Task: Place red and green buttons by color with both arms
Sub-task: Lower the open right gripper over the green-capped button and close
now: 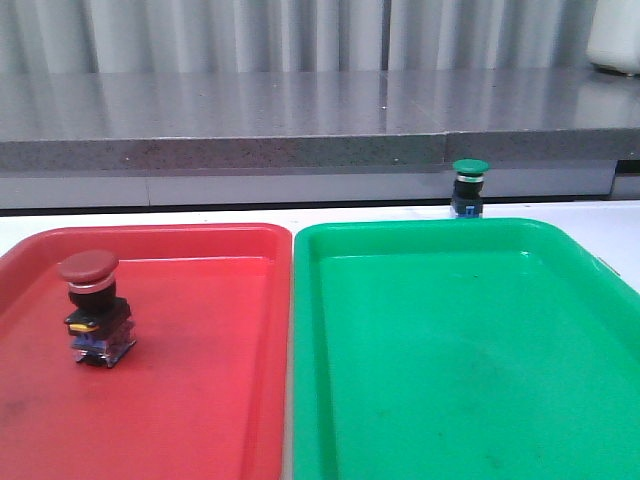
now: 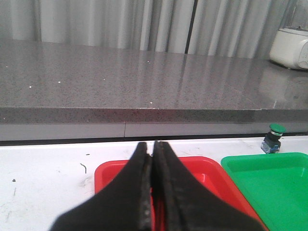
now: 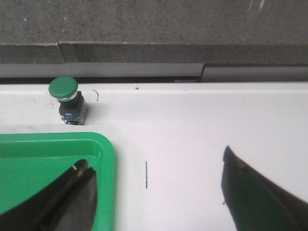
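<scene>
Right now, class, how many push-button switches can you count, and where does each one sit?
2. The red push-button stands inside the red tray. The green push-button stands on the white table just behind the green tray.

Red button (image 1: 90, 306) stands upright in my red tray (image 1: 200, 400); green button (image 1: 469, 187) upright on table behind green tray (image 1: 460, 350).

Both trays, the red tray (image 1: 200, 400) and the green tray (image 1: 480, 380), look like glossy moulded plastic with faint scuffs. The red button (image 1: 88, 267) has a matt cap; the green button (image 3: 63, 87) has a smooth one, each above a shiny metal collar. The white surface (image 3: 192, 125) is matt and marked. The ledge (image 1: 300, 110) behind looks like polished speckled stone.
</scene>
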You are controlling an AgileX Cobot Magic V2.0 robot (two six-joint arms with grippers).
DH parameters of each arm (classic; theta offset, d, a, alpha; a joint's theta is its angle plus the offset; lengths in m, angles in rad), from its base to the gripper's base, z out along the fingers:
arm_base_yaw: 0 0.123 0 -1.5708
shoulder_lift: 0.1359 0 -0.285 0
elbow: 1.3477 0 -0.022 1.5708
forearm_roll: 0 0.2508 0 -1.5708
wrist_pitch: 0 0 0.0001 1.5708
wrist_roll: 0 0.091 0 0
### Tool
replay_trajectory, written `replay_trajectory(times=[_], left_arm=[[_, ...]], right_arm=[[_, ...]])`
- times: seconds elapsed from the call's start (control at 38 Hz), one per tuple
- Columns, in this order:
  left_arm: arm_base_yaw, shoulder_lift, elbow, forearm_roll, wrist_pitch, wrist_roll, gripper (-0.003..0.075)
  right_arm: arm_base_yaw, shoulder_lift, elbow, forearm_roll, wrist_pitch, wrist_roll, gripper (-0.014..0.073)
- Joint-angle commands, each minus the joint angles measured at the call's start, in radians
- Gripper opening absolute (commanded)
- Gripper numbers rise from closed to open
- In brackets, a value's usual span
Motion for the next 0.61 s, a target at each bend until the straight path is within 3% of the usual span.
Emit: replay_trajectory(times=[0.0, 0.21, 0.37, 0.58], left_arm=[[0.002, 0.011, -0.027, -0.007, -0.083, -0.008, -0.002], [0.002, 0.011, -0.027, -0.007, -0.083, -0.008, -0.002], [0.002, 0.011, -0.026, -0.007, -0.083, -0.008, -0.002], [0.002, 0.011, -0.026, -0.007, -0.083, -0.008, -0.002]], right_arm=[[0.044, 0.121, -0.117, 0.003, -0.074, 0.001, 0.0561], [0.216, 0.461, -0.467, 0.045, 0.08, 0.042, 0.0561], [0.217, 0.69, -0.736, 0.043, 0.235, 0.08, 0.0561], [0.199, 0.863, -0.899, 0.043, 0.26, 0.116, 0.0561]])
